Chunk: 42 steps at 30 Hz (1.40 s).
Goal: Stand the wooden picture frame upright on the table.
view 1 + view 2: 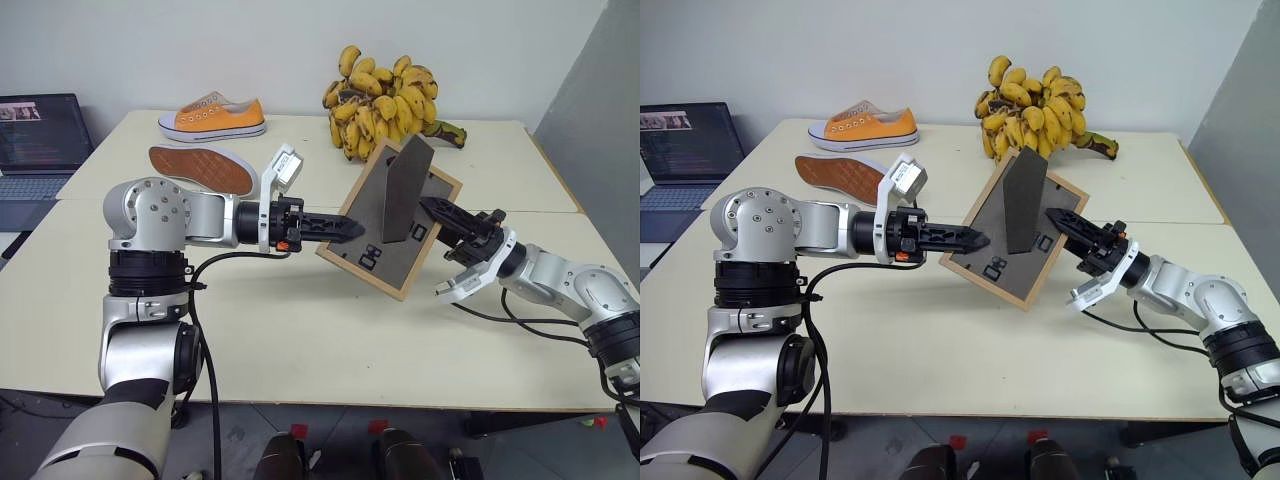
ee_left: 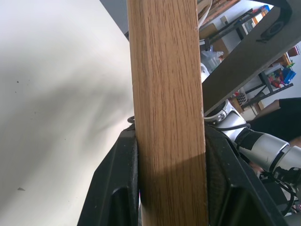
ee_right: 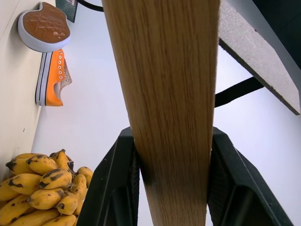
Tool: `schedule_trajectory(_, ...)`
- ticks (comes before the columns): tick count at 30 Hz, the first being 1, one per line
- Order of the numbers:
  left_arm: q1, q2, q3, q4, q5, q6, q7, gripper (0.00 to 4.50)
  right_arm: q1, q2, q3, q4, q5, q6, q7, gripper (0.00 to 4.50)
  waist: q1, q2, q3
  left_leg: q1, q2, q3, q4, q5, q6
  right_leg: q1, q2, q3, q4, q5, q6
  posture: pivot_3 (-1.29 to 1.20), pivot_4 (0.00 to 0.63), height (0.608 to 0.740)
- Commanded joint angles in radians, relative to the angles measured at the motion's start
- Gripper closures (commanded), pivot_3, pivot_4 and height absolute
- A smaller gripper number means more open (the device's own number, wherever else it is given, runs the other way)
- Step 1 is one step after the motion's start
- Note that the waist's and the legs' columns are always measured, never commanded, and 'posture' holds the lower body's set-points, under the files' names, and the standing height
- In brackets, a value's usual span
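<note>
Reaching in from opposite sides, both arms hold the wooden picture frame [image 1: 390, 225] tilted in the air above the table [image 1: 300, 330], its dark back and open easel flap [image 1: 405, 190] facing the camera. The left gripper [image 1: 350, 229] points level across and is clamped on the frame's left edge. The right gripper [image 1: 437, 210] angles upward, clamped on the right edge.

My arms: silver-grey rounded shells, black joint rings | shoulder cap: ring of small screws | cables: black, looping loose | left pincer [image 1: 352, 229], right pincer [image 1: 432, 208]: black fingers, white wrist mounts
</note>
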Motion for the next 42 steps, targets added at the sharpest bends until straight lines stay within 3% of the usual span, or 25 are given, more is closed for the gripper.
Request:
schedule_trajectory(1, -0.010, 0.014, -0.022, -0.057, 0.025, -0.037, 0.021, 3.21, -0.029, -0.008, -0.037, -0.013, 0.018, 0.018, -0.013, 3.12, 0.000, 0.000, 0.000, 0.000, 0.000, 0.000, 0.000, 0.000, 0.000, 0.000, 0.000, 0.000, 0.000, 0.000, 0.000, 0.00, 0.150, 0.740)
schedule_trajectory(8, -0.013, 0.002, -0.016, -0.045, 0.026, -0.054, 0.025, 3.21, -0.027, -0.009, -0.033, -0.020, 0.021, 0.019, -0.004, 3.12, 0.000, 0.000, 0.000, 0.000, 0.000, 0.000, 0.000, 0.000, 0.000, 0.000, 0.000, 0.000, 0.000, 0.000, 0.000, 0.00, 0.150, 0.740)
schedule_trajectory(10, -0.014, -0.001, -0.013, -0.039, 0.027, -0.059, 0.026, 2.51, -0.027, -0.009, -0.033, -0.021, 0.024, 0.019, 0.000, 3.12, 0.000, 0.000, 0.000, 0.000, 0.000, 0.000, 0.000, 0.000, 0.000, 0.000, 0.000, 0.000, 0.000, 0.000, 0.000, 0.00, 0.150, 0.740)
schedule_trajectory(18, -0.008, -0.007, -0.013, -0.051, 0.029, -0.090, 0.026, 0.84, -0.024, -0.010, -0.039, -0.021, 0.031, 0.020, 0.015, 3.12, 0.000, 0.000, 0.000, 0.000, 0.000, 0.000, 0.000, 0.000, 0.000, 0.000, 0.000, 0.000, 0.000, 0.000, 0.000, 0.00, 0.150, 0.740)
schedule_trajectory(23, 0.008, 0.007, -0.022, -0.094, 0.029, -0.137, 0.007, 0.84, -0.027, -0.009, -0.037, -0.014, 0.033, 0.017, 0.017, 3.12, 0.000, 0.000, 0.000, 0.000, 0.000, 0.000, 0.000, 0.000, 0.000, 0.000, 0.000, 0.000, 0.000, 0.000, 0.000, 0.00, 0.150, 0.740)
schedule_trajectory(32, 0.149, 0.081, 0.069, -0.283, 0.075, -0.457, -0.034, 0.84, -0.045, 0.005, -0.017, 0.059, 0.049, -0.011, 0.039, 3.12, -0.001, 0.000, 0.000, 0.001, 0.000, 0.002, 0.000, 0.000, 0.000, 0.000, 0.000, 0.002, 0.001, 0.000, 0.000, 0.00, 0.150, 0.740)
schedule_trajectory(42, 0.433, 0.153, 0.202, -0.521, 0.066, -0.543, 0.079, 0.84, -0.099, 0.098, 0.011, 0.135, 0.188, -0.134, 0.178, 3.12, -0.014, 0.000, 0.000, 0.001, 0.001, 0.002, 0.000, -0.001, 0.003, 0.000, 0.000, 0.003, 0.002, 0.000, 0.000, 0.00, 0.150, 0.740)
